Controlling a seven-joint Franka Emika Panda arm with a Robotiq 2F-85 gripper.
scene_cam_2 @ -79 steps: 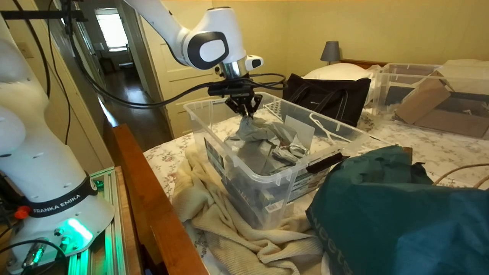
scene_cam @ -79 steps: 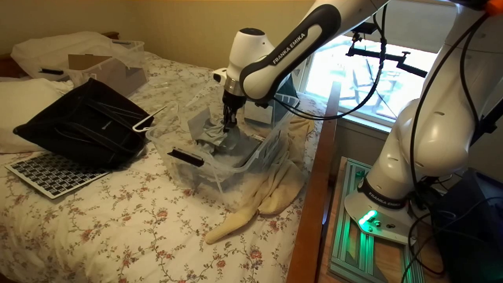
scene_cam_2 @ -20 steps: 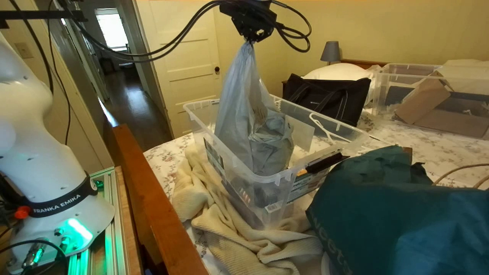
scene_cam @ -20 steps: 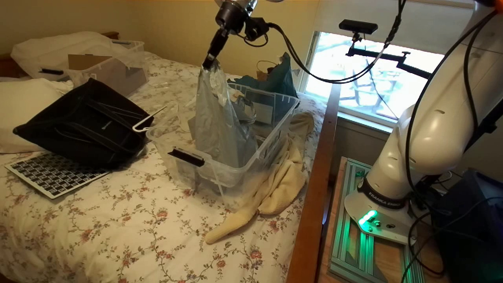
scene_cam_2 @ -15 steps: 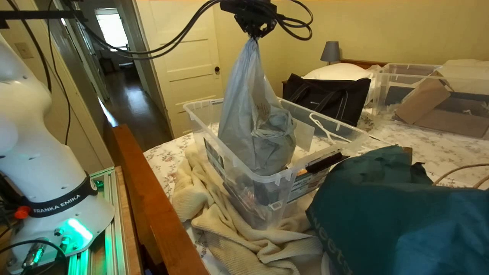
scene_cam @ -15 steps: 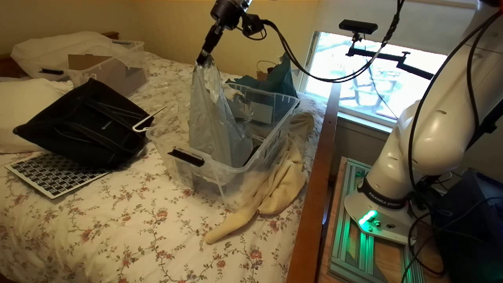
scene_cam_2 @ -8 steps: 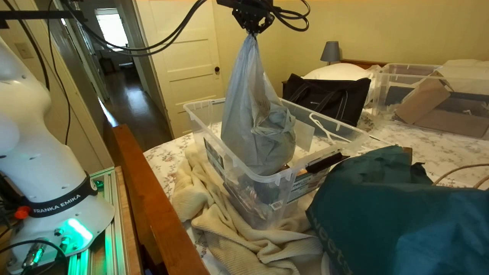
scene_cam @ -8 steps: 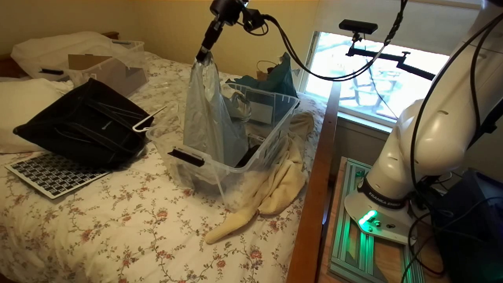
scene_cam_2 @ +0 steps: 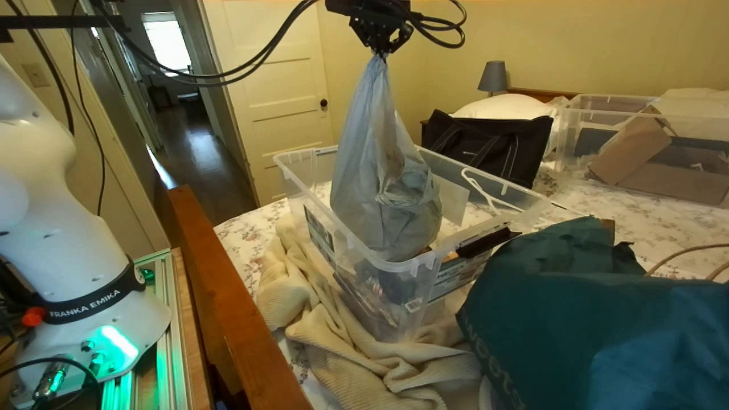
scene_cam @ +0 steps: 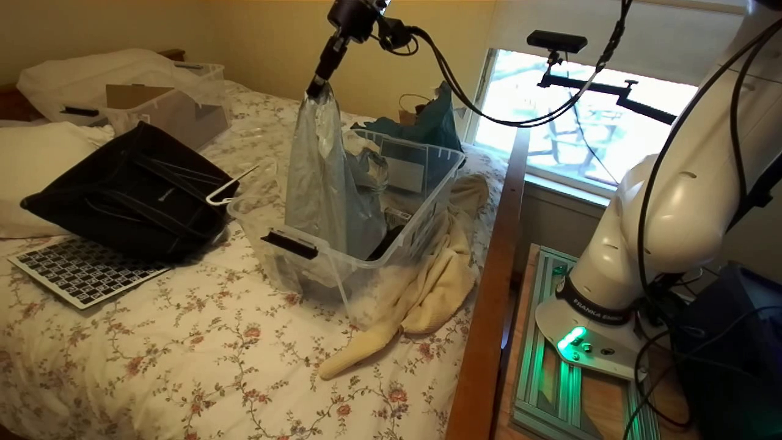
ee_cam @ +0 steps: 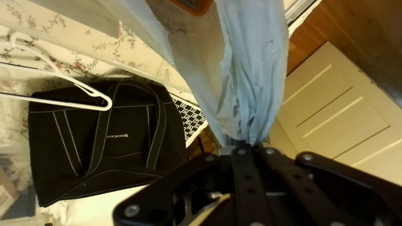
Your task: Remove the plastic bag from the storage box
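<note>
The grey plastic bag hangs upright and stretched from my gripper, with its lower part inside the clear storage box. In an exterior view, the bag bulges at its lower side, and its bottom sits below the rim of the box. My gripper is above the box, shut on the gathered top of the bag. In the wrist view, the bag is pinched between the fingertips. Whether its bottom touches the box's contents is hidden.
Dark items and a labelled package lie in the box. A white hanger leans by its far side. A black tote, a checkered board, a cream blanket and a green bag surround it. A wooden bed rail runs robot-side.
Compared with five seconds ago, my gripper has risen, drawing the bag from a crumpled heap into a tall upright shape. Over the last second it has barely moved, and the bag has shifted slightly.
</note>
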